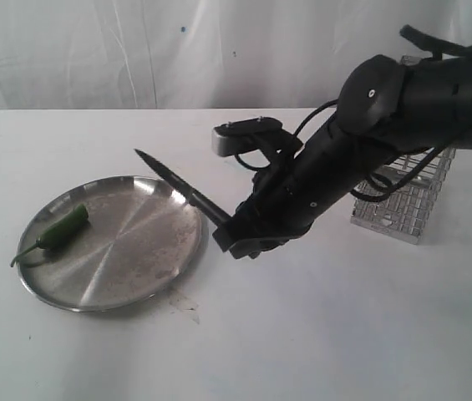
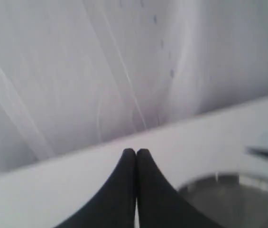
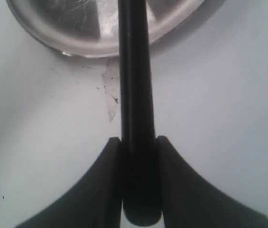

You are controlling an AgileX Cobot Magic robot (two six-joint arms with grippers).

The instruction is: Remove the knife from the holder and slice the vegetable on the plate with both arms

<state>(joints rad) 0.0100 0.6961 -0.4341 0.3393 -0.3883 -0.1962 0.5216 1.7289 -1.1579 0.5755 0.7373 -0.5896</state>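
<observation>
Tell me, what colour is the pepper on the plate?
The pepper is green, clearest in the exterior view.

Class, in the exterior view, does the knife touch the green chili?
No: the knife is near the plate's right side, well apart from the green chili lying at its left edge.

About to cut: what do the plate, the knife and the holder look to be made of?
The plate looks like stainless steel: shiny, scuffed, with streaked reflections. The knife has a dark, dull blade, probably coated metal, and a smooth black handle, perhaps plastic. The holder looks like chrome-plated wire: bright thin bars in an open grid.
</observation>
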